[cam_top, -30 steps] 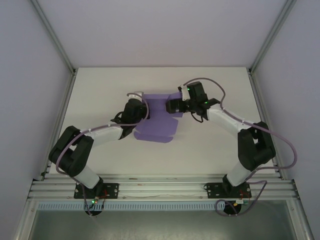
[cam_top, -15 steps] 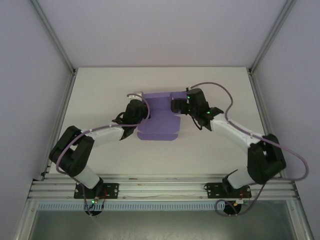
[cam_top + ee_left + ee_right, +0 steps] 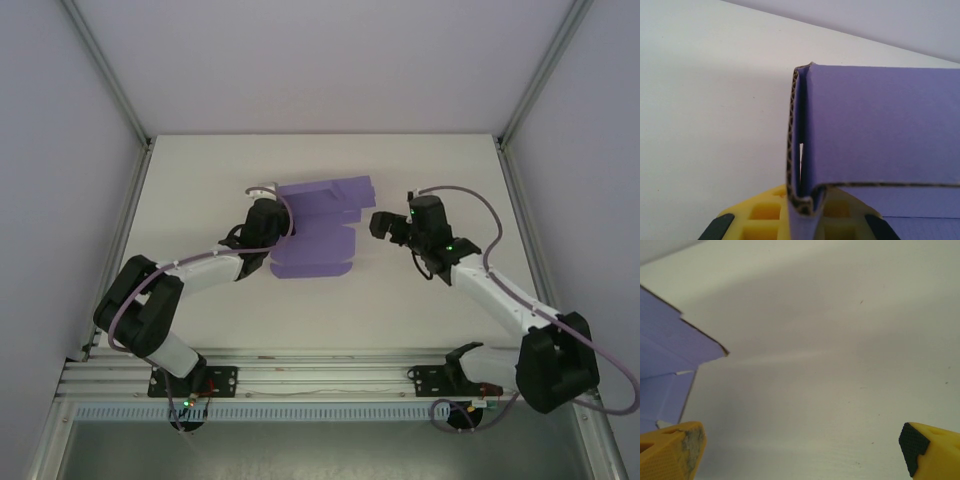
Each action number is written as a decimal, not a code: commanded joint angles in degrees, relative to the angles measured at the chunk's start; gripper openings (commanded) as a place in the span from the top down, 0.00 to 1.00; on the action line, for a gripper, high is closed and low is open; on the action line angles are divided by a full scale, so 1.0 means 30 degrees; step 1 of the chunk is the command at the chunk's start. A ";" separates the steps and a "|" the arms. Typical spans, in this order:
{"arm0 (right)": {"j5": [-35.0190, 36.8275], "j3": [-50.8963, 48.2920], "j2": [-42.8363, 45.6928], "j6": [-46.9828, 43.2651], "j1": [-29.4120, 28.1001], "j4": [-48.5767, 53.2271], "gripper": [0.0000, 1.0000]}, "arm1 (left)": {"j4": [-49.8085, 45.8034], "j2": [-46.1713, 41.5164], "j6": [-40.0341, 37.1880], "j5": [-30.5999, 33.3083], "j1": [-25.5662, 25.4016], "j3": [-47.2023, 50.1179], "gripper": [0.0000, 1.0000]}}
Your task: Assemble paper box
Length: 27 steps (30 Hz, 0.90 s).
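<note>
The purple paper box (image 3: 318, 228) is a partly folded corrugated sheet lying mid-table, with a raised back panel and flaps pointing right. My left gripper (image 3: 282, 222) is shut on its folded left edge; in the left wrist view the doubled purple card (image 3: 805, 200) is pinched between the yellow fingers (image 3: 760, 215). My right gripper (image 3: 378, 222) stands open just right of the box, apart from it, with bare table between its yellow fingertips (image 3: 675, 452). A purple flap corner (image 3: 670, 350) shows at the left of the right wrist view.
White table (image 3: 420, 170) with grey walls on three sides. Aluminium frame posts (image 3: 530, 90) rise at the back corners. The arm bases sit on the rail (image 3: 320, 375) at the near edge.
My right gripper has pulled back to the right, off the box. The flaps it was on now lie folded out to the right. The left gripper has kept its grip.
</note>
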<state>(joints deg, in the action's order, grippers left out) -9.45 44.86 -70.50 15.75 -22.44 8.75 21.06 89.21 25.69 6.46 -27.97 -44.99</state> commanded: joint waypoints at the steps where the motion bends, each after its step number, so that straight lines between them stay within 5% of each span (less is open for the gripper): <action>1: -0.0772 0.0647 -0.1078 0.0195 0.0014 -0.0952 0.00 | -0.0010 -0.0474 0.0313 -0.0057 0.0174 -0.0279 1.00; 20: -0.7642 0.2633 -0.5279 0.0360 -0.0311 -0.5634 0.00 | 0.0931 0.0199 0.0970 -0.1490 0.0152 -0.0244 1.00; 24: -0.6272 0.3528 -0.6471 -0.0174 -0.1491 -0.6116 0.00 | 0.1059 0.0259 0.1388 -0.1564 0.0175 -0.0263 1.00; 27: -0.1404 0.3977 -0.7061 -0.0613 -0.2628 -0.5800 0.00 | 0.1062 0.0322 0.1563 -0.1684 0.0166 -0.0265 1.00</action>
<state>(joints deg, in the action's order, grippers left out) -24.05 54.85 -90.78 15.64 -27.22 -6.63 21.23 89.49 28.60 3.46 -26.98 -44.99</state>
